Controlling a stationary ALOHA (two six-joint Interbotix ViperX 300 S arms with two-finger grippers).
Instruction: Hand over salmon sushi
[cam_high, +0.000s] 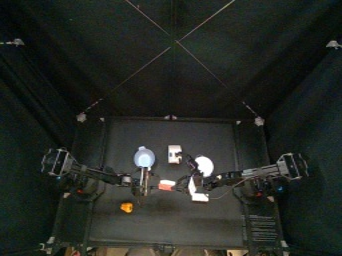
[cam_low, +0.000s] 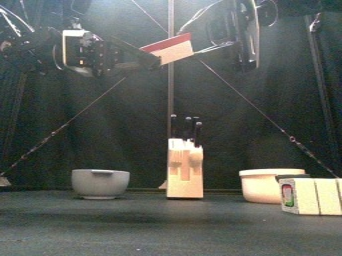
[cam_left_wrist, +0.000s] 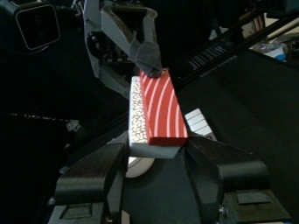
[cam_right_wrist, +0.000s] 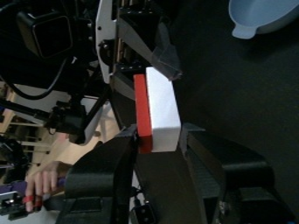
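High above the black bench (cam_low: 80, 225), at the left of the scene, the left claw (cam_left_wrist: 156, 162) grips one end of the salmon sushi (cam_left_wrist: 156, 112), a small oblong block with a red-orange, white-striped top on a speckled white base; both jaws press against the white sides of that end. The piece hangs in mid-air between the two arms, roughly over the middle of the bench, tilted slightly in the front view. At its other end the right claw (cam_right_wrist: 159, 144) has its jaws set on either side of the block and touching it, so both claws appear to be clenched on the sushi at once, each at its own end. Judging by its clean edges and flat faces, the piece looks like a light, stiff toy block, smooth enough to slip if pinched only at a corner; the flat long sides of the white base seem the safest place to hold, with the jaws well past the edge. The handover looks to be at its midpoint, with neither end released yet. Down on the bench stand a round grey bowl (cam_low: 100, 183) at the left, a pale wooden block stand (cam_low: 183, 168) in the middle, a round white dish (cam_low: 267, 183) further right and a small white carton (cam_low: 309, 196) at the near right.
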